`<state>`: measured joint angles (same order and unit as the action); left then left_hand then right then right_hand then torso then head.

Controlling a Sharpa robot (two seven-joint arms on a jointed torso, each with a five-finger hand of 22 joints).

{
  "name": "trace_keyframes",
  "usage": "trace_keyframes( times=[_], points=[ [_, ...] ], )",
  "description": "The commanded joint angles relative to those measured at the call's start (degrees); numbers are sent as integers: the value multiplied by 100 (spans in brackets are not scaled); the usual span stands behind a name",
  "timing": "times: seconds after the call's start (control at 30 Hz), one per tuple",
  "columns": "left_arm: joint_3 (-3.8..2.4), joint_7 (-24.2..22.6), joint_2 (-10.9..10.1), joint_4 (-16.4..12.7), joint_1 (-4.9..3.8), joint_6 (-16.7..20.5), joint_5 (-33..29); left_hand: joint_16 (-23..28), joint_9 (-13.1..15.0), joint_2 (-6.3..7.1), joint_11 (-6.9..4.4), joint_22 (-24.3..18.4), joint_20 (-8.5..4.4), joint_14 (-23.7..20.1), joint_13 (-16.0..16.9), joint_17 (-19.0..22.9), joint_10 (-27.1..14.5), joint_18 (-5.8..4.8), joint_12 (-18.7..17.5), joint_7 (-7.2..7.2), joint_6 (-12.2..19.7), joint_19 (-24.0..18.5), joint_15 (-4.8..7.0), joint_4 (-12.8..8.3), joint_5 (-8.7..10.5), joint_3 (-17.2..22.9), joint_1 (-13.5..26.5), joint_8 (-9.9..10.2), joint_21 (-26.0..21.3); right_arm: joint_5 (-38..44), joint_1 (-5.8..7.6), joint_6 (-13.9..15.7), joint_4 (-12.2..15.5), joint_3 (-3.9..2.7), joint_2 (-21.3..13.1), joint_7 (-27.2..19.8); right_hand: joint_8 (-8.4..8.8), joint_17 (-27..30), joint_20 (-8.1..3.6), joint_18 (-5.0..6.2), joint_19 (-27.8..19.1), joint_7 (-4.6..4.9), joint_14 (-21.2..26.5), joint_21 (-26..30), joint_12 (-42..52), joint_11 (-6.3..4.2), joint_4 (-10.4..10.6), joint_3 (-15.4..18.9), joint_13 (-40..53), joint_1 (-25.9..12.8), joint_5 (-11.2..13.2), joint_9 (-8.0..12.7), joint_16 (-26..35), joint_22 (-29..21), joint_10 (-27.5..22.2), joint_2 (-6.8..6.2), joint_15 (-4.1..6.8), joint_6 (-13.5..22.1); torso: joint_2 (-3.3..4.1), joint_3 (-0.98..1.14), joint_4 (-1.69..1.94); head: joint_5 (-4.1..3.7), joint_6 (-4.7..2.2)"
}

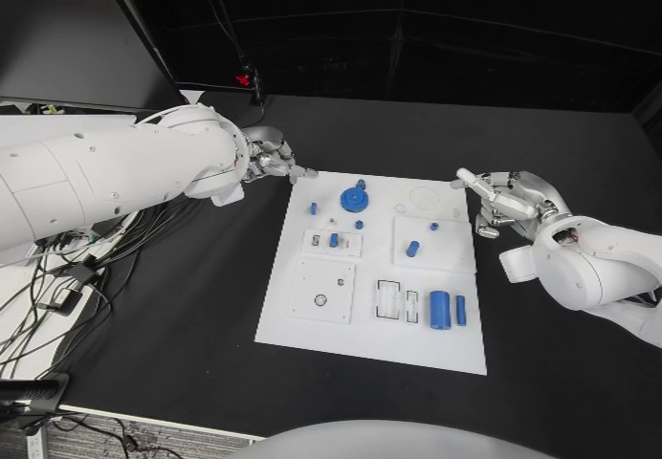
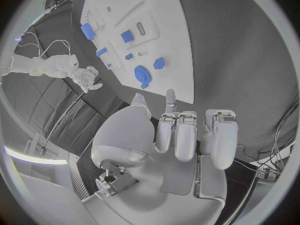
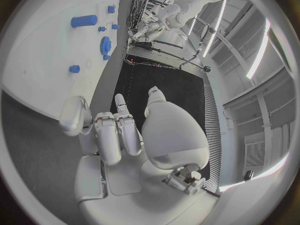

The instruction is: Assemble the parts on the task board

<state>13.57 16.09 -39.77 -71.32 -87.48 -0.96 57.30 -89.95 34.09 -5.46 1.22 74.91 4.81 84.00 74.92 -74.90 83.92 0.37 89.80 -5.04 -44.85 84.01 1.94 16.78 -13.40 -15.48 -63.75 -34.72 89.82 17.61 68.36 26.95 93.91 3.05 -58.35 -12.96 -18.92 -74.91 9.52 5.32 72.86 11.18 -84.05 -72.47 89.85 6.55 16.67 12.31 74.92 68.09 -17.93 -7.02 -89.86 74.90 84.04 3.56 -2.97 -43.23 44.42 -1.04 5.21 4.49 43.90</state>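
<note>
Task board (image 1: 362, 335) long axis running away from robot, slightly skewed

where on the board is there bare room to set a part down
The task board is bare along its near edge, below the large blue cylinder. Its far right corner is fairly bare too. It is crowded around the blue gear and the small blue pegs mid-board.

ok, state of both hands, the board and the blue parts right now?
left hand: empty, off the board's far left corner.
right hand: empty, beside the board's right edge.
task board: flat on the table.
blue gear: on the board, far end.
large blue cylinder: lying on the board, near end.
</note>
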Motion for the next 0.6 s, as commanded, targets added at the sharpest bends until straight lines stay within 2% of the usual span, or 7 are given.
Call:
trace_keyframes(
  times=[0.03,0.17,0.23,0.43,0.6],
  points=[
    [-4,-236,98,156,69,-525,203,-5,-45,-52,44,1509,34,600,1508,-1510,608,-37,20,-7,-79,599,-17,3,145,-7,102,67,18,-58,5,-68,-6,-3,3,-130,-36,-1509,13,36,-9,0,-595,5,15,37,-1,33,1508,20,-15,-6,-14,319,596,55,-42,49,-4,-1,12,4,-36],
    [-4,-301,197,288,135,-670,285,-5,-129,-129,52,1509,39,600,1508,-1510,608,-37,20,-10,-186,599,-26,0,821,-134,487,153,18,-63,4,-70,-19,-3,6,-126,-38,-1509,13,38,-15,0,-595,12,15,38,-2,35,1508,19,-13,-6,-14,315,596,57,-42,55,-12,5,10,5,-38],
    [-4,-345,221,316,151,-687,302,-5,-147,-145,49,1509,41,600,1508,-1510,608,-37,20,-10,-218,599,-27,2,977,-172,607,174,18,-63,3,-71,-22,-3,8,-122,-38,-1509,13,38,-15,0,-595,12,15,38,-2,35,1508,19,-13,-6,-14,315,596,57,-42,55,-11,6,10,4,-43],
    [-4,-427,284,375,175,-721,325,-5,-182,-164,36,1509,37,600,1508,-1510,608,-37,20,5,-303,599,-18,12,1059,-283,898,220,18,-64,0,-65,-35,-3,11,-101,-39,-1509,13,38,-17,1,-595,14,15,38,-3,35,1508,21,-13,-5,-14,314,596,59,-42,58,-9,9,13,-17,-62],
    [-4,-461,331,411,185,-725,329,-5,-188,-185,30,1509,31,600,1508,-1510,608,-37,20,11,-331,599,-14,4,1062,-311,967,229,18,-64,-1,-64,-40,-3,7,-86,-39,-1509,13,38,-17,1,-595,14,15,38,-3,35,1508,21,-13,-5,-14,314,596,59,-42,58,-6,8,14,-29,-69]
  ],
)
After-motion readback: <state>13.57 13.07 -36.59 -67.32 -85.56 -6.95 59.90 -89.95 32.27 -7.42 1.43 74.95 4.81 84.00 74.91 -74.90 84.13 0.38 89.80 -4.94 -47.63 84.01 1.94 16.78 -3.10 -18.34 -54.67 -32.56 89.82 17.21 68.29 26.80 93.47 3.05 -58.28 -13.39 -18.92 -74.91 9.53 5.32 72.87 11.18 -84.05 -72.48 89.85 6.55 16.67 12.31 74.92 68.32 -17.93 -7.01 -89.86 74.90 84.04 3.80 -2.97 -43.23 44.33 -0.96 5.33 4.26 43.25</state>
